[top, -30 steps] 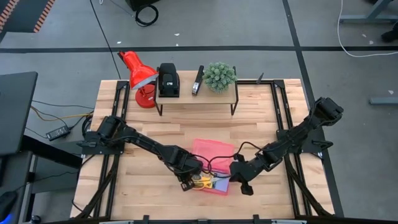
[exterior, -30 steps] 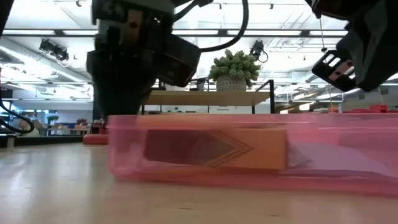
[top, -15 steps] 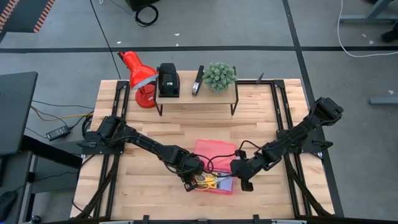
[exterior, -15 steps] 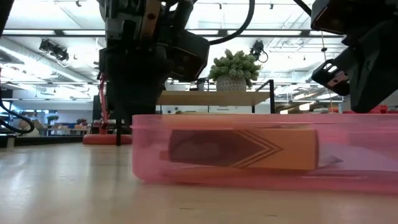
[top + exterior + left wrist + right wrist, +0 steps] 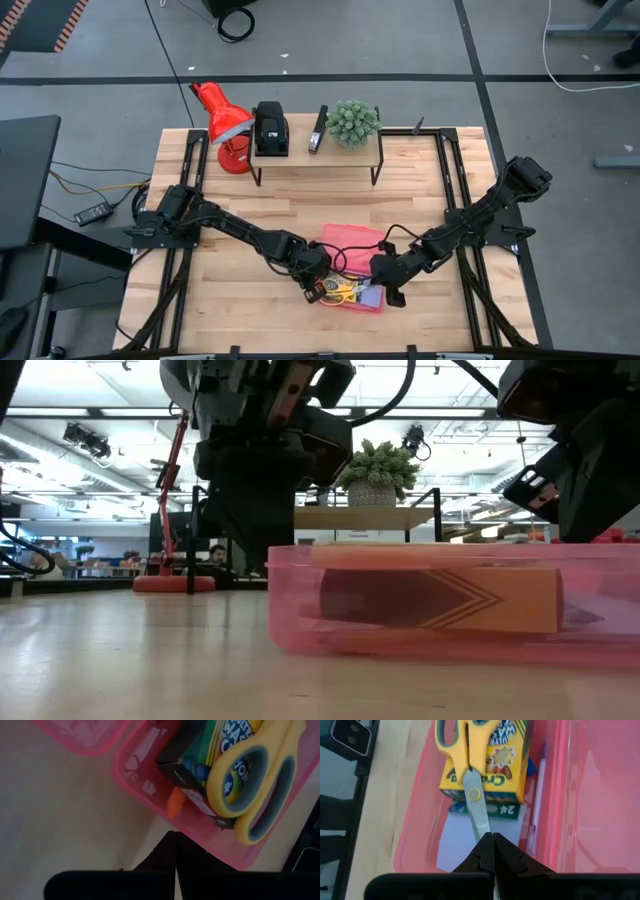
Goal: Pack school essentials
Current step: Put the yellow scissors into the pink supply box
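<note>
A clear pink box stands near the table's front edge, with its pink lid lying just beyond it. In the box, yellow-handled scissors rest on a yellow-green crayon box. Under these lies a pale lavender notepad, and a pinkish pen lies along one wall. An orange pencil tip shows beside the crayon box. My left gripper is shut at the box's left end. My right gripper is shut over the box's right end. My left gripper's shut fingertips stand against the outside of the box's left wall, close to a corner, slanting down from the table's left. The box sits flat on the table. My right gripper's shut tips hang over the box's right end; whether they touch it I cannot tell.
At the far edge a low shelf carries two black devices and a small green plant. A red lamp stands to the shelf's left. Black frame rails run along the right side. Bare wood lies left of the box.
The pink box and its lid have slid toward the table's right edge, staying flat. My left gripper has gone the same way at the box's left end and has tipped a little. Both grippers stay shut.
</note>
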`<state>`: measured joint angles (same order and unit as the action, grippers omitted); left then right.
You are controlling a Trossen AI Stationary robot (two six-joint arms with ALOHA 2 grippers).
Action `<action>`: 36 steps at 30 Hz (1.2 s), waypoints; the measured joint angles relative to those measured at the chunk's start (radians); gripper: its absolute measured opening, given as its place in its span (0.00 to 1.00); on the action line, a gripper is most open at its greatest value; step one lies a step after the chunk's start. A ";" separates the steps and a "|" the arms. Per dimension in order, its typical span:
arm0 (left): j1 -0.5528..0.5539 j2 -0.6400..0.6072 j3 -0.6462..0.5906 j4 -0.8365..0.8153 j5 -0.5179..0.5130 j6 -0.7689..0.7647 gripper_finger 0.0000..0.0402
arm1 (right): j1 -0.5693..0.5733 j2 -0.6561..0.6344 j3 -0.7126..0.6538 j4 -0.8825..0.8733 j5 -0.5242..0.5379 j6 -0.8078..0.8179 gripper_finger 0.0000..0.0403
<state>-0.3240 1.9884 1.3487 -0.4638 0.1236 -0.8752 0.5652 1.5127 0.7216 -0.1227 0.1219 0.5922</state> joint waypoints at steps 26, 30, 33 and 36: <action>0.002 0.000 0.000 0.003 0.011 -0.005 0.01 | 0.057 0.047 0.000 0.015 -0.004 0.039 0.02; 0.002 0.000 0.000 0.003 0.012 -0.004 0.04 | 0.046 0.047 0.000 0.016 0.002 0.038 0.02; 0.001 0.000 0.000 0.003 0.012 -0.004 0.04 | 0.036 0.047 0.000 0.017 0.003 0.027 0.02; 0.002 0.000 0.000 0.003 0.012 -0.003 0.02 | 0.022 0.047 0.000 0.018 -0.001 0.013 0.02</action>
<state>-0.3225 1.9884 1.3487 -0.4606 0.1356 -0.8787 0.5874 1.5597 0.7216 -0.1051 0.1211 0.6049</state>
